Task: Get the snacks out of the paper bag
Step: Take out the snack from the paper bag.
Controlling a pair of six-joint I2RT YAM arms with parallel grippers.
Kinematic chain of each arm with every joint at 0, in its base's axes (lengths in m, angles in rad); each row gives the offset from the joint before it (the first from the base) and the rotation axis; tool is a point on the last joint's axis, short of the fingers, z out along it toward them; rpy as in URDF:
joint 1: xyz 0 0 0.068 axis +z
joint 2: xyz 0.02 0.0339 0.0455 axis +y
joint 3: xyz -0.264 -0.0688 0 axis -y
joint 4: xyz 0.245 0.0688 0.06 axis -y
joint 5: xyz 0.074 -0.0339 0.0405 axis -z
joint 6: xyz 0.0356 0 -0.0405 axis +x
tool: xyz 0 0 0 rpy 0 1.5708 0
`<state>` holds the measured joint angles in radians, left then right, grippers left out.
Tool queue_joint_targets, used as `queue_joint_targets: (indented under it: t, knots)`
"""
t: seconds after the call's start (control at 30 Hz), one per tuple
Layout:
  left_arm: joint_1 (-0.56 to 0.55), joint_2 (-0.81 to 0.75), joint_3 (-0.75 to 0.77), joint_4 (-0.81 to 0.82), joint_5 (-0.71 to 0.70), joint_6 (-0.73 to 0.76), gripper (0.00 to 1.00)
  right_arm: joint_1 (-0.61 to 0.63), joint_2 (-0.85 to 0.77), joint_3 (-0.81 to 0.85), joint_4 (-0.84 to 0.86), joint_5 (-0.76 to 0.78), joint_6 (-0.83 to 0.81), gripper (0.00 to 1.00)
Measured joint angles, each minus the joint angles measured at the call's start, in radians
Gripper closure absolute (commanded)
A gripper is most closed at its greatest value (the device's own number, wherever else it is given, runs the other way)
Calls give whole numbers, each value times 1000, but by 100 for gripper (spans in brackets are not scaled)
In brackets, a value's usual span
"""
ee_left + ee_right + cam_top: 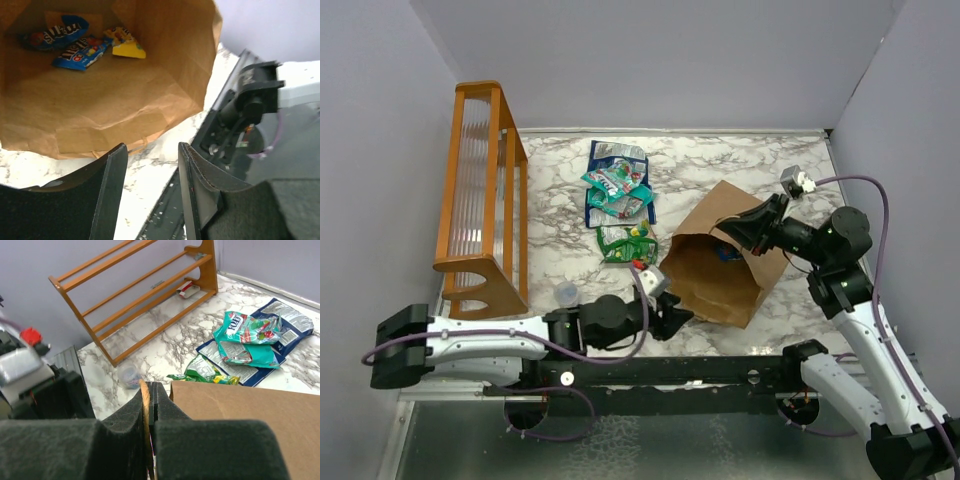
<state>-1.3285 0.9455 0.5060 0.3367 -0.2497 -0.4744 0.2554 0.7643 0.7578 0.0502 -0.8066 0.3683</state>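
The left gripper (152, 155) is hanging half-open and empty just before the mouth of the paper bag (100, 100), with bare tabletop showing between its fingers and the bag's lower edge, while the right gripper (149, 390) is pinching the bag's twisted handle (144, 400) tight. Three snacks (80, 52) are lying deep inside against the far end, and other packets (617, 190) are lying piled on the marble table (555, 200) just beyond the bag. An orange rack (480, 200) is standing along the left wall, a clear cap (565, 293) sitting near its foot.
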Motion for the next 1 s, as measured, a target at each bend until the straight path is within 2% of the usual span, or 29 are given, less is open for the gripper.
queue_joint_targets:
  t: [0.1,0.23,0.63,0.83,1.0]
  knots:
    - [-60,130,24,63,-88,77,57,0,0,27,-24,9,0,99]
    - [-70,303,108,112,-158,160,68,0,0,47,-37,10,0,99]
    - [-73,663,276,266,-259,386,81,0,2,53,-43,10,2,98]
    - [-50,764,333,282,-237,400,83,0,4,76,-45,10,2,99]
    - [15,827,385,282,-200,354,85,0,6,92,-43,9,5,98]
